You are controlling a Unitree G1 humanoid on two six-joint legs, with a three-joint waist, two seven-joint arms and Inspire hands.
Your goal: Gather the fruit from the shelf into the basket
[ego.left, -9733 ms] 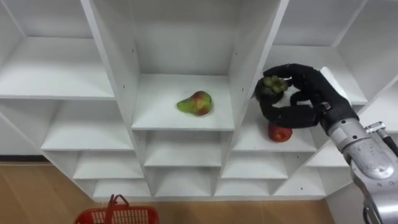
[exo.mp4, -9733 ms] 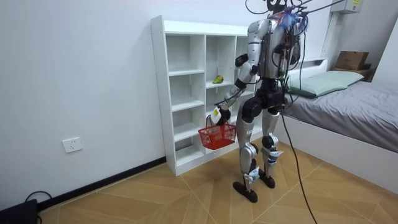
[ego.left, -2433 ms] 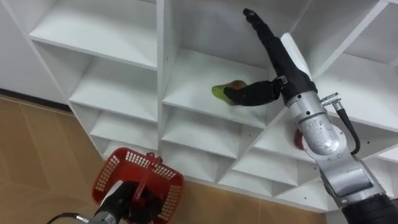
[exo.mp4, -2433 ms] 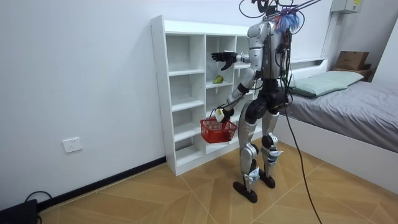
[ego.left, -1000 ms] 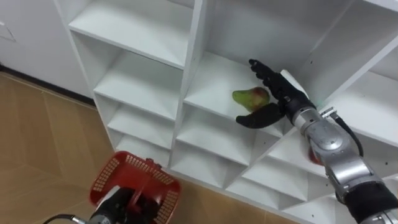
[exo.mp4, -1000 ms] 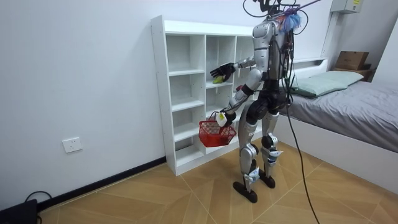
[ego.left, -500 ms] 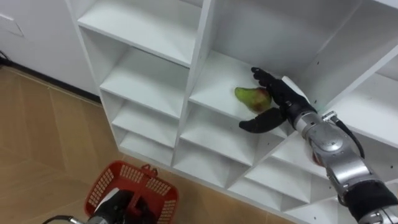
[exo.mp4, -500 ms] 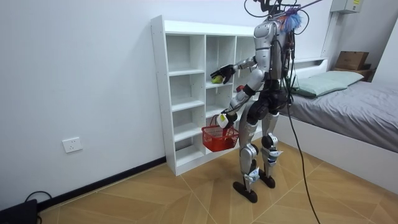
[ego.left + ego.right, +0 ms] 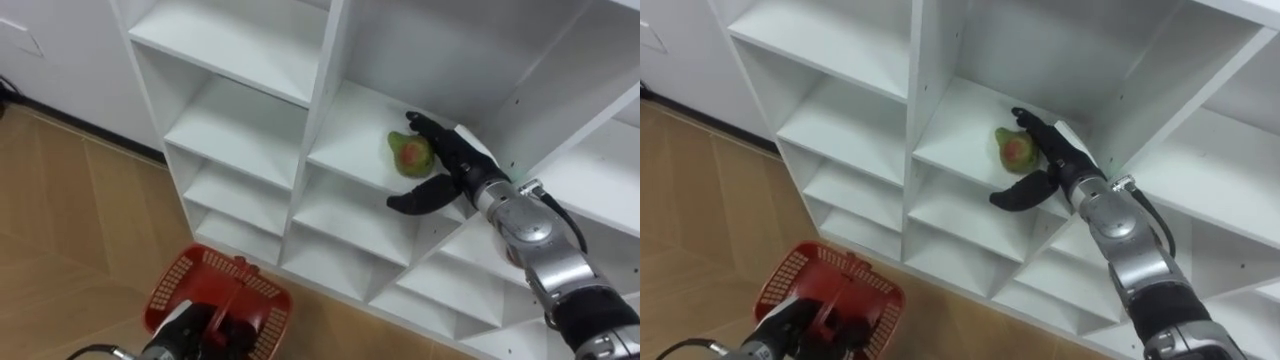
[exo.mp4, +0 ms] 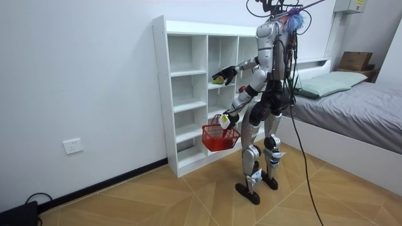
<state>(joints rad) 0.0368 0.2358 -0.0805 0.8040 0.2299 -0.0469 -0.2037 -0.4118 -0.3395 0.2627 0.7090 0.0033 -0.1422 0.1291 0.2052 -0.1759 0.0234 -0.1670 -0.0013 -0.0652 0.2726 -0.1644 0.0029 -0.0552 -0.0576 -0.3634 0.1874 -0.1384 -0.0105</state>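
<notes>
White closet (image 9: 238, 122) against the wall, bed (image 10: 355, 103) at the room view's right. Robot stands facing the closet, right arm reaching into the middle column. Red basket (image 9: 178, 292) hangs low in front of the bottom shelves. Left hand (image 9: 196, 328) has its fingers curled round the basket handle. Right hand (image 9: 456, 166) is on the middle-column shelf, fingers (image 9: 428, 128) spread wide and nearly straight, lying along the far side of the pear (image 9: 410, 153), thumb apart below the shelf edge. Pear sits on that shelf, not gripped.
</notes>
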